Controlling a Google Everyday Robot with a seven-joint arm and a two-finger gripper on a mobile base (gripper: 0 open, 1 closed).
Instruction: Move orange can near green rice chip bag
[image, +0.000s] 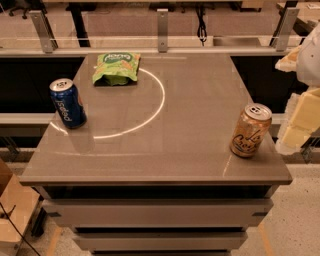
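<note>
The orange can (250, 130) stands upright near the right front edge of the grey table (190, 150). It is pale orange-tan with dark cursive lettering and a silver top. The green rice chip bag (116, 68) lies at the far left of the table, on a thin white arc of light. My gripper (299, 122) is cream-coloured and hangs just off the table's right edge. It is right of the can and apart from it, a little above the can's height. It holds nothing that I can see.
A blue Pepsi can (67, 103) stands upright near the table's left edge, in front of the bag. A rail with metal posts (161, 30) runs behind the table. A cardboard box (15, 210) sits on the floor at the lower left.
</note>
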